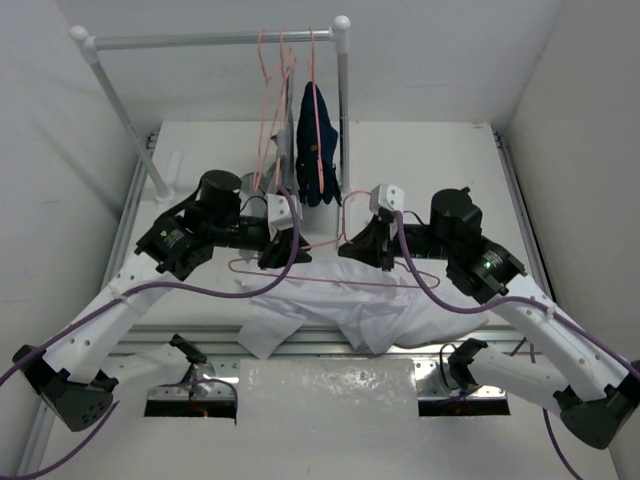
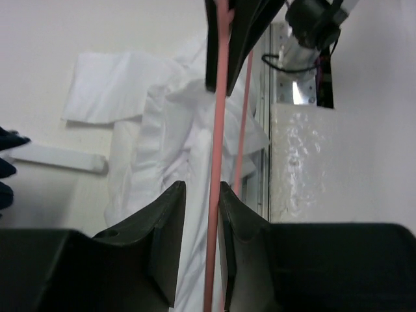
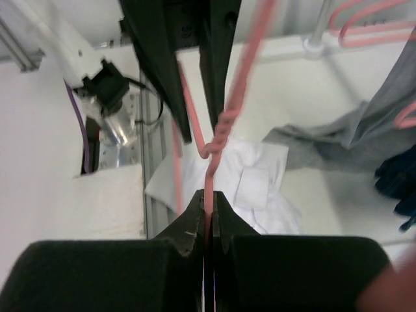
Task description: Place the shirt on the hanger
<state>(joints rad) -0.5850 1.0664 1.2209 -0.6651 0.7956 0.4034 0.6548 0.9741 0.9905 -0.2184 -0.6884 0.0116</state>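
Observation:
The white shirt [image 1: 350,310] lies crumpled on the table near the front edge; it also shows in the left wrist view [image 2: 162,130] and the right wrist view [image 3: 260,175]. A salmon-pink wire hanger [image 1: 330,283] is held level well above it, between both grippers. My right gripper [image 1: 362,245] is shut on the hanger [image 3: 224,123] just below its twisted neck, as the right wrist view [image 3: 208,195] shows. My left gripper [image 1: 272,255] has its jaws [image 2: 201,188] a little apart around the hanger wire [image 2: 218,130], which touches only the right finger.
A white tube rail [image 1: 200,40] at the back carries more pink hangers [image 1: 275,90] and a navy garment [image 1: 317,145]. A grey garment [image 3: 351,143] hangs on the rail behind the shirt. A white block [image 2: 58,158] lies beside the shirt. A shiny panel [image 1: 325,395] covers the front edge.

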